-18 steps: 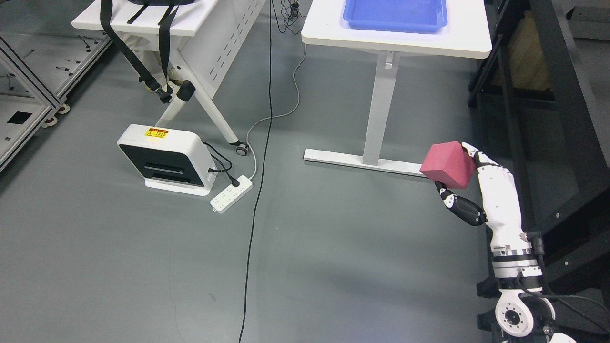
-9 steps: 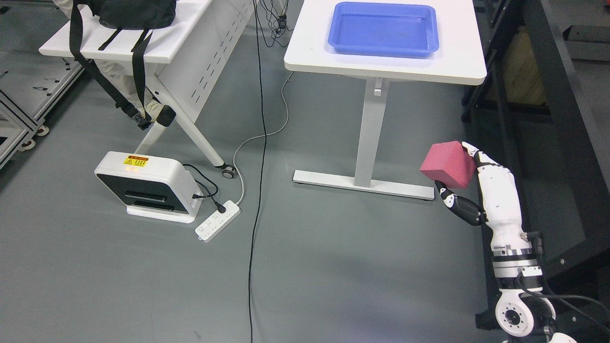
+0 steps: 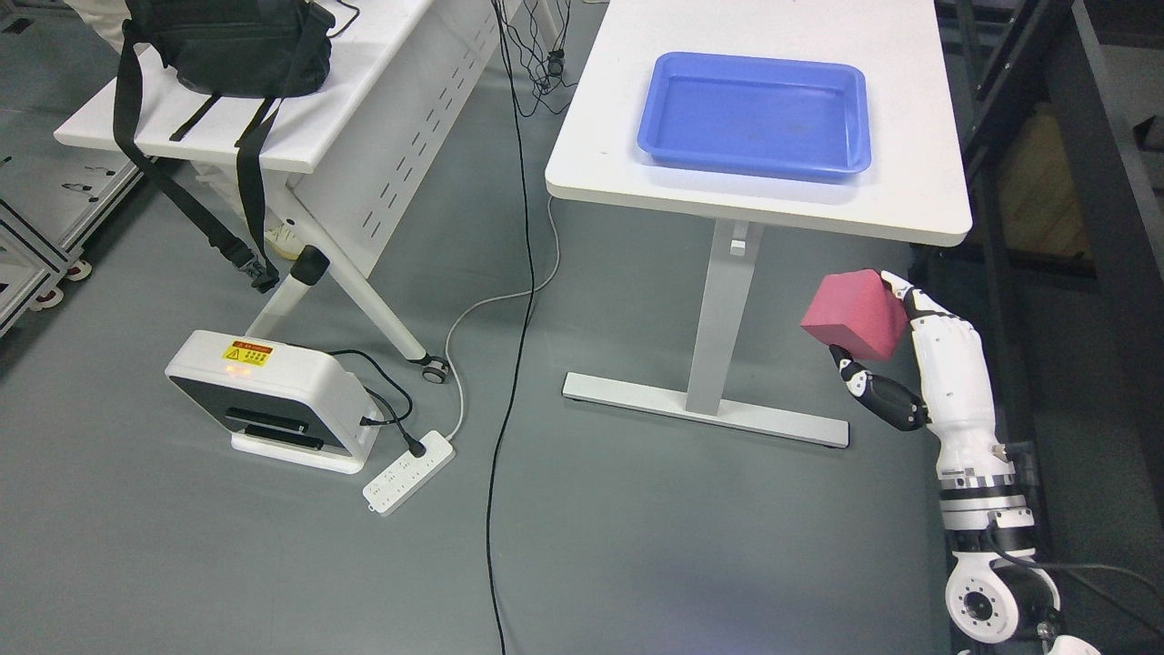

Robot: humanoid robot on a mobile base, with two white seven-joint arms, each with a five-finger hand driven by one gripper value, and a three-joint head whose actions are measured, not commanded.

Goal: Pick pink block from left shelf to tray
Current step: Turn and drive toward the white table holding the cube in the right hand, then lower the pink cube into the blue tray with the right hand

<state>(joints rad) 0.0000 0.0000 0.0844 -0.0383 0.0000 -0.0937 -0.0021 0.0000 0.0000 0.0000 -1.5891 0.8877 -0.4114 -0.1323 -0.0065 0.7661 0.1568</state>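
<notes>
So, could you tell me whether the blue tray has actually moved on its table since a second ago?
No. The blue tray sits in the same spot on the white table; both slid down the picture together, so the camera moved.

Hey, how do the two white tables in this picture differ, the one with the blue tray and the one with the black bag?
The table with the tray has rounded corners and one straight column on a flat foot; the table with the bag has slanted legs on castors and a perforated side panel. The first carries an empty blue tray; the second carries a black bag whose straps hang over its edge. Both have white tops.
</notes>
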